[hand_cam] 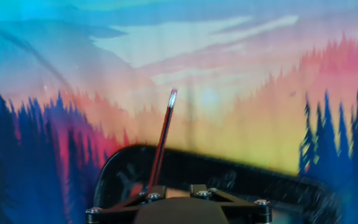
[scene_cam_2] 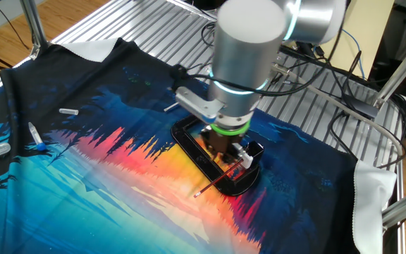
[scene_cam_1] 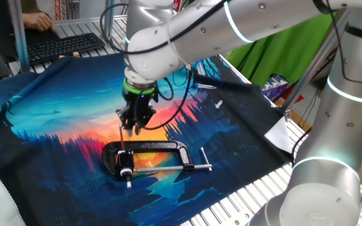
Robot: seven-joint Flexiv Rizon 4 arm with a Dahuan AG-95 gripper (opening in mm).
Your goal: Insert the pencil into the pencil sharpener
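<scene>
On the worktop (scene_cam_1: pixel 244 188), a forest-sunset printed cloth (scene_cam_1: pixel 55 132) covers the metal slats; the arm reaches down over its orange middle.

- Gripper (scene_cam_1: pixel 135 127) hangs just above the cloth, directly above the closed end of the black clamp (scene_cam_1: pixel 144 148). In the other fixed view the gripper (scene_cam_2: pixel 225 149) sits over the clamp (scene_cam_2: pixel 189 137) frame.
- Fingers nearly closed, holding nothing; gap between them is small. In the hand view the pencil (hand_cam: pixel 162 143) shows from behind the left finger, tilted slightly right, tip blurred against the cloth.
- Pencil orientation: near vertical in one fixed view, lower end pointing down toward the clamp's left end. In the other fixed view the pencil (scene_cam_2: pixel 220 180) shows as a thin reddish line slanting down-left from the gripper, free end over the cloth just off the clamp edge.
- Pencil sharpener (scene_cam_1: pixel 126 160): small black block inside the clamp's left end, lying on the cloth, just below the pencil's lower end. Cannot tell whether they touch.
- Clamp screw rod (scene_cam_1: pixel 168 168) lies horizontal, pointing right.
- Small white items (scene_cam_2: pixel 69 111) lie on the cloth, well apart from the clamp.
- Keyboard (scene_cam_1: pixel 65 45) at the far edge, with a person's hand (scene_cam_1: pixel 38 21) behind it.
</scene>
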